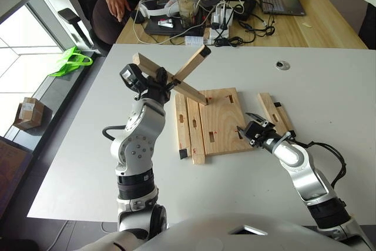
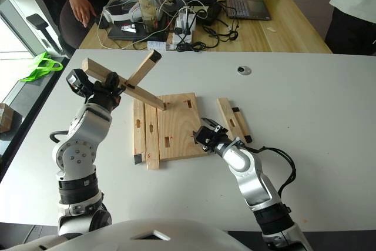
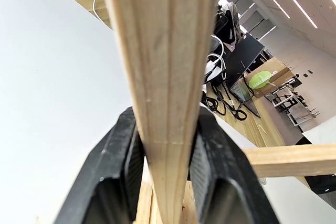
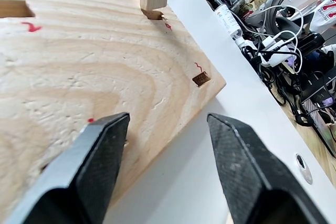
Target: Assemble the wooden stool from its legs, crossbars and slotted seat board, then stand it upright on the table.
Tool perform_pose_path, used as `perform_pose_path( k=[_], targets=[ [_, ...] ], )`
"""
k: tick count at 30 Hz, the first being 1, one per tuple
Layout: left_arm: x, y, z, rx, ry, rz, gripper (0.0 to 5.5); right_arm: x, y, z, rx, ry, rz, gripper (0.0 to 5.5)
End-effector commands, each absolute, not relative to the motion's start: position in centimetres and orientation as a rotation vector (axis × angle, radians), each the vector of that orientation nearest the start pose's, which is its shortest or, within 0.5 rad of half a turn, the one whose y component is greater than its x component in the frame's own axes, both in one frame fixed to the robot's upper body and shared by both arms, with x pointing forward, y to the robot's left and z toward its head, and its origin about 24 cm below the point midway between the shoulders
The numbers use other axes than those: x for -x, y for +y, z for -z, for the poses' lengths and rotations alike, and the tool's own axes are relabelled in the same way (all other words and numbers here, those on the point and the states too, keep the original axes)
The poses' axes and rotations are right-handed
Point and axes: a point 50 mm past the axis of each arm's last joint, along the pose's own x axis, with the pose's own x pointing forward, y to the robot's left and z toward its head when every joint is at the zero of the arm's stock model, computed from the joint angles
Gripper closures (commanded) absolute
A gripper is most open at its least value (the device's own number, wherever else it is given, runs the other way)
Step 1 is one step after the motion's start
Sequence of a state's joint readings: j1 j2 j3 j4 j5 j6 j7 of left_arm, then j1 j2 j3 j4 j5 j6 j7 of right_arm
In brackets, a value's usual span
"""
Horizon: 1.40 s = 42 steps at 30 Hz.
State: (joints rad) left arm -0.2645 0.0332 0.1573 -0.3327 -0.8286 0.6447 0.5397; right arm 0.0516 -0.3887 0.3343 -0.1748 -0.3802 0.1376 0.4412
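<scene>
Seat board lies flat mid-counter, well apart from every counter edge. White surface runs wide to the robot's right and toward the far edge, where a wooden desk butts up, piled w/ cables. A small round grommet is set in the counter beyond the board.

Close quarters around the board: two loose pieces lie lengthwise against its left edge, and two more lie a short way off its right edge.

Left claw is raised above the counter left of the board, pressed tight on a leg that slopes down to the board's far-left part. A crosspiece angles up and away from the leg near the grip.

Hard to make out: the claw's fingers are lost behind the wood joint in the eye views. The leg's lower end meets the board at a slot, but can't tell how deep it sits. In the left wrist view the leg blocks most of what's ahead.

Right claw is low at the board's near-right edge w/ fingers spread. One finger is over the wood, the other over bare counter, so the board edge runs between them. Can't tell if the finger touches the board.
</scene>
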Motion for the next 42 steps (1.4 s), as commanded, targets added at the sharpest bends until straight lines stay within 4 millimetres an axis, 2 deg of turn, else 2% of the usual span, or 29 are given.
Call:
perform_pose_path(
  k=[1,7,10,13,16,20,26,29,33,38,42],
  targets=[
    [-29.2,13.9,-11.1,0.573,0.311,-0.096,4.50,-21.6,-12.5,-2.2,0.725,0.222,-0.745,2.72],
    [-29.8,13.9,-11.6,0.531,0.290,-0.061,4.50,-21.3,-12.5,-1.7,0.729,0.254,-0.778,2.72],
    [-29.7,13.1,-13.4,0.465,0.186,0.057,4.50,-20.9,-12.6,-1.3,0.740,0.287,-0.804,2.72],
    [-29.1,12.3,-13.6,0.362,0.161,0.154,4.50,-20.9,-12.6,-1.2,0.748,0.295,-0.814,2.72],
    [-28.2,11.5,-12.3,0.306,0.213,0.197,4.50,-20.8,-12.7,-1.2,0.755,0.297,-0.817,2.72],
    [-28.2,12.1,-11.4,0.262,0.270,0.112,4.50,-20.9,-12.8,-1.4,0.763,0.294,-0.818,2.72],
    [-29.3,12.7,-11.1,0.300,0.368,0.028,4.50,-20.9,-12.7,-1.6,0.768,0.292,-0.818,2.72],
    [-30.4,12.6,-11.0,0.312,0.440,0.042,4.50,-20.9,-12.5,-1.6,0.767,0.291,-0.815,2.72],
    [-32.0,12.7,-11.1,0.247,0.535,0.085,4.50,-20.8,-12.1,-1.7,0.769,0.283,-0.816,2.72],
    [-32.6,12.5,-11.2,0.189,0.691,0.150,4.50,-20.8,-12.0,-1.9,0.775,0.276,-0.807,2.72],
    [-32.7,12.3,-11.9,0.215,0.716,0.118,4.50,-20.8,-11.9,-2.1,0.779,0.270,-0.788,2.72]
  ],
)
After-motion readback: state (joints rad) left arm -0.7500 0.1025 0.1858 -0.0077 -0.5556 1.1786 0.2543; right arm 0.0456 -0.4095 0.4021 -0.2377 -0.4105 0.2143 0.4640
